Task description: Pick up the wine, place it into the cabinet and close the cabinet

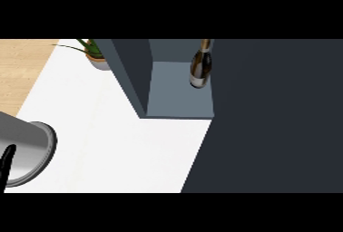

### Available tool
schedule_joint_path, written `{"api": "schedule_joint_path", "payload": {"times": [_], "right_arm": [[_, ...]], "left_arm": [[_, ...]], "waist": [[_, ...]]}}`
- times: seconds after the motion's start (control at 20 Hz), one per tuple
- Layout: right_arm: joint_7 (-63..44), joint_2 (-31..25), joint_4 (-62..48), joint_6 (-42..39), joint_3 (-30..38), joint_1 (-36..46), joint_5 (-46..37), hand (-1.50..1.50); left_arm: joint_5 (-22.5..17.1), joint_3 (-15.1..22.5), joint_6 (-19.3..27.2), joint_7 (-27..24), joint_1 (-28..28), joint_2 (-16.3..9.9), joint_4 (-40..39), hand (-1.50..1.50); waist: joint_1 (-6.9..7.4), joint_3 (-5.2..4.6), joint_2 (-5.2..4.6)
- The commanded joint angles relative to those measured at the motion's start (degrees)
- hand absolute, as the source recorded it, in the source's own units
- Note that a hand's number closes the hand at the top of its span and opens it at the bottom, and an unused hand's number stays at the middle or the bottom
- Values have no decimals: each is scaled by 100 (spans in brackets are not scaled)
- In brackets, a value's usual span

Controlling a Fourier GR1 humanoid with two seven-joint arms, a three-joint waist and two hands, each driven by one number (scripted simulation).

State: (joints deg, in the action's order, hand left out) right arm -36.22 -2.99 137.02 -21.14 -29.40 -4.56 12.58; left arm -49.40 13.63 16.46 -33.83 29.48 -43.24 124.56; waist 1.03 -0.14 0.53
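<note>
Head view shows only a small part of the left hand at the lower left edge: a thin black finger or thumb that points upward in front of the grey metal container. So little of this hand is visible that I cannot tell how far it is open, and nothing can be seen in it. The right hand does not appear in the view.

The container stands on the white counter, which runs from the lower left up to the back. At the far left the counter ends, and a light wooden floor is seen beside it. Near the back stands a potted plant with green leaves, just beside the cabinet's left wall.

The cabinet is dark blue-grey, and its shelf is open to the view. The wine bottle stands upright inside it, on the shelf, close to the right side. A large dark panel, perhaps the open cabinet door, fills the right side and touches the shelf's right edge.
</note>
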Motion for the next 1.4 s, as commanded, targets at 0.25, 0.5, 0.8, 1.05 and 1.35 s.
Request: {"api": "schedule_joint_path", "payload": {"times": [0.25, 0.5, 0.8, 1.05, 1.35], "right_arm": [[-109, 294, -740, 1437, -1391, 1845, -1915, 150], [-460, 297, -1536, 2721, -1269, 3278, -1701, 150], [-488, 298, -2597, 3159, -637, 4679, -1496, 150], [272, 299, -3987, 2852, 150, 5258, -1086, 150], [1256, 134, -5036, 2667, 475, 5320, -1378, 150]], "left_arm": [[-483, -1200, -1314, -202, 1016, -335, -29, -150], [-962, -1894, -1840, 60, 1066, -421, -136, -150], [-941, -2120, -2023, 348, 1124, -284, -161, -150], [-1162, -2339, -2191, 637, 1127, -181, -19, -150], [-970, -2372, -2274, 1048, 1028, -173, -80, -150]], "waist": [[119, -4, -8], [109, 2, -36], [45, 9, -45], [47, 12, -70], [-13, 14, -87]]}}
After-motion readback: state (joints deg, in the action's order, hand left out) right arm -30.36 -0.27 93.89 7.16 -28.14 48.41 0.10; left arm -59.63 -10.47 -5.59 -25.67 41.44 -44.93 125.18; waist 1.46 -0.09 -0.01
